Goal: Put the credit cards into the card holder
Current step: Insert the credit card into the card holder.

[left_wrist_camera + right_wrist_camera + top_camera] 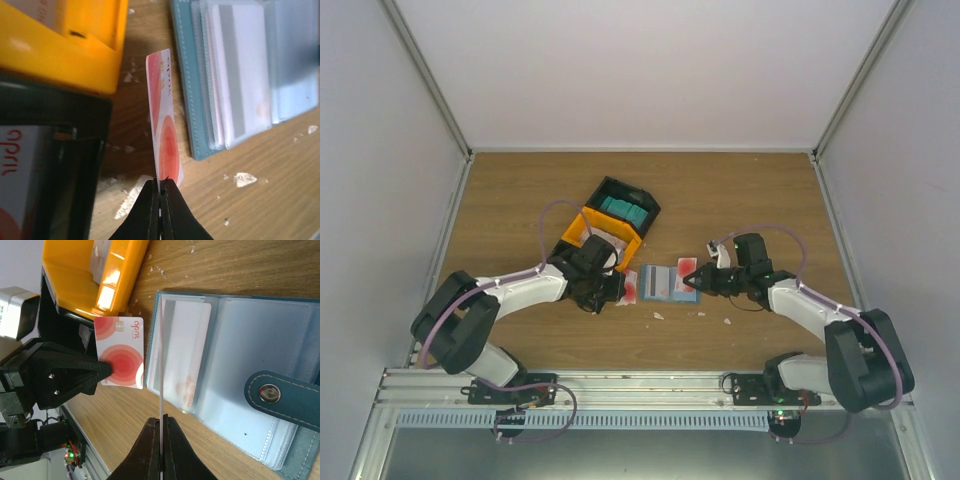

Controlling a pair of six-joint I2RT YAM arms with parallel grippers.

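Pinches, with the left tool (160,184) closed tight, the near edge of a white credit card (162,115), held on edge between the bin (60,45) and the card holder (186,90), touching neither. Printed on the card face: red concentric circles, a small chip, and red lettering looking like "april", seen sideways in the right wrist view. Same red word, again sideways, on another white card (30,165) standing in the bin's black compartment beside the orange one. Farther back in the bin, in the top view, a stack of teal cards (623,210). Grips, with the right tool (162,419) likewise shut, another white and red credit card, seen edge-on in the right wrist view and held above the card holder. Lying open and flat on the counter (280,165) between the two tools: the holder itself, slate-blue outside with pale stitching, clear pockets inside. Tucked in one pocket, a whitish card (187,340) with a faint red mark. Across the holder's far edge, a closing strap (295,400) with a round metal snap (270,393). White scraps (245,178) scattered on the wood just beside the holder.
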